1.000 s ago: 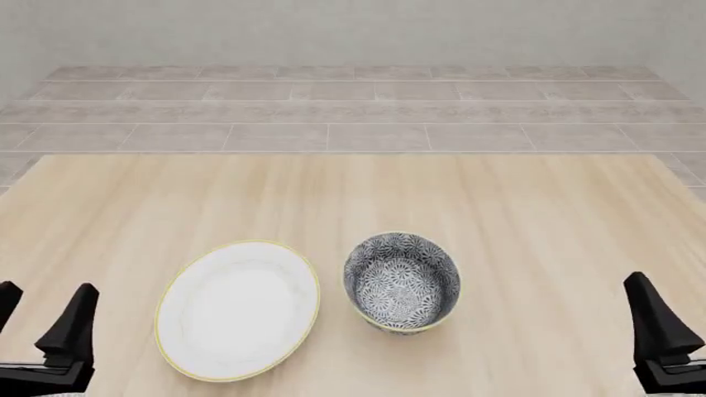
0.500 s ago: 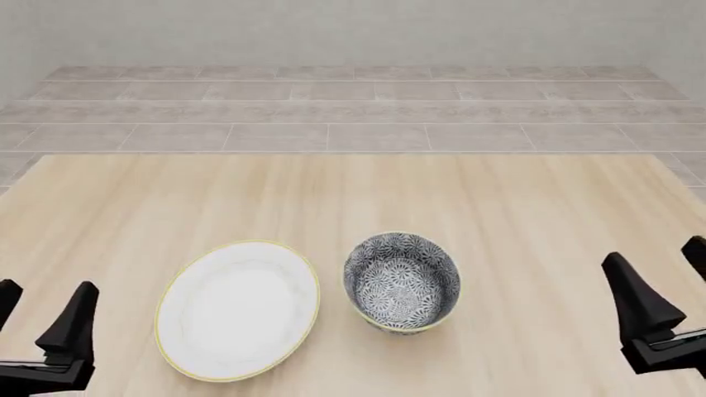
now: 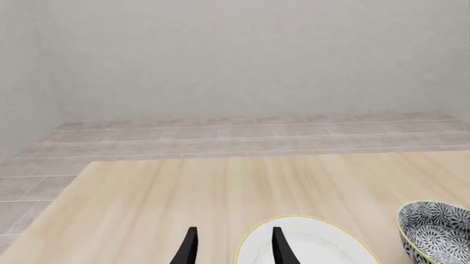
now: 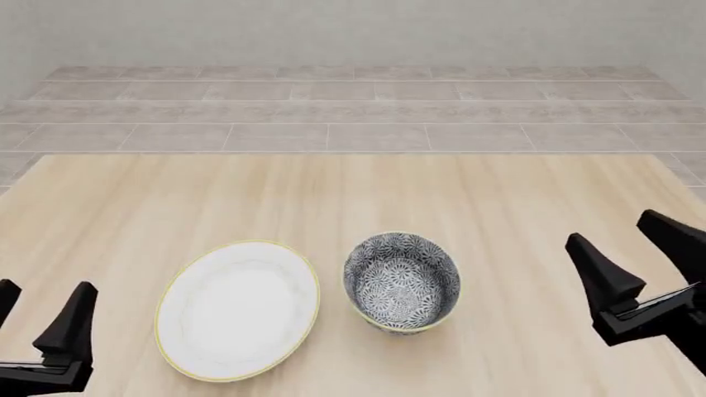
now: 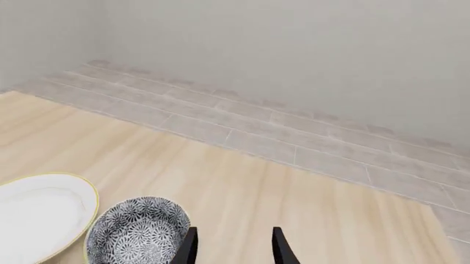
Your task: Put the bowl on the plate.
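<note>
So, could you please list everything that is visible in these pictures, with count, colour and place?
bowl: one, dark blue-and-white floral with pale rim, upright on the table, near the middle, just right of the plate.
plate: one, white with thin yellow rim, flat on the table, left of the bowl.
table: one, light wood, under both dishes.
floor: grey-brown tiles, beyond the table's far edge.
wall: pale grey, behind the floor.
left tool: one, black, open, at the near left corner, holding nothing.
right tool: one, black, open, at the right edge, right of the bowl, holding nothing.
</note>
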You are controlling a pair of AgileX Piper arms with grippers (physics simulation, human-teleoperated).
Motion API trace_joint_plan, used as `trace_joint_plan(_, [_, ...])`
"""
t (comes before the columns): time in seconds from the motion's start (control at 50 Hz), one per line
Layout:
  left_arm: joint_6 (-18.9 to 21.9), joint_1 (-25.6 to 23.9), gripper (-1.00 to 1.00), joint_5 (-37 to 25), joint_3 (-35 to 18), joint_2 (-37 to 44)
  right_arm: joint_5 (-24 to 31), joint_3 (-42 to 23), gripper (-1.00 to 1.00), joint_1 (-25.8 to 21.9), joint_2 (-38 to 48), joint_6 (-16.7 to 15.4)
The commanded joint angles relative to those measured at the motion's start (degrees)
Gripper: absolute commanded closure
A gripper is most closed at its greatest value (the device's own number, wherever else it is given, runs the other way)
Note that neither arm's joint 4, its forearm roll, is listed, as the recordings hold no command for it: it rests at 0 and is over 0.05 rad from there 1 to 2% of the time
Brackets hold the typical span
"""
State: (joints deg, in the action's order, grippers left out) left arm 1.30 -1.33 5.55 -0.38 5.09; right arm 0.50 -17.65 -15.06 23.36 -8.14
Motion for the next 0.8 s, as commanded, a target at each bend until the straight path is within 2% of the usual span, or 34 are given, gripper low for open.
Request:
trace_joint_plan(0.02, [0.15,-0.11,-1.0,0.1,-0.12,0.06,-0.29,-2.97,-1.0,-2.08,4.81,-0.86])
trace_joint_plan(0.12, [-0.01,-0.02,-1.0,0.01,-0.19,-0.16,-0.03,-4.97,-1.0,-2.13,7.65,-1.53])
trace_joint_plan(0.34, [0.15,-0.16,-1.0,4.66,0.08,4.32,1.53,-8.04,-1.0,-4.27,10.73,-1.65])
trace_joint_plan(0.56, [0.41,-0.27,-1.0,3.02,-0.06,2.84,2.61,-11.13,-1.0,-5.71,15.63,-1.64])
trace_joint_plan(0.72, [0.51,-0.35,-1.0,3.02,-0.04,2.98,3.65,-13.6,-1.0,-7.42,19.21,-0.48])
trace_joint_plan(0.8, [0.55,-0.37,-1.0,2.22,-0.17,2.39,5.08,-15.92,-1.0,-8.89,22.19,1.19])
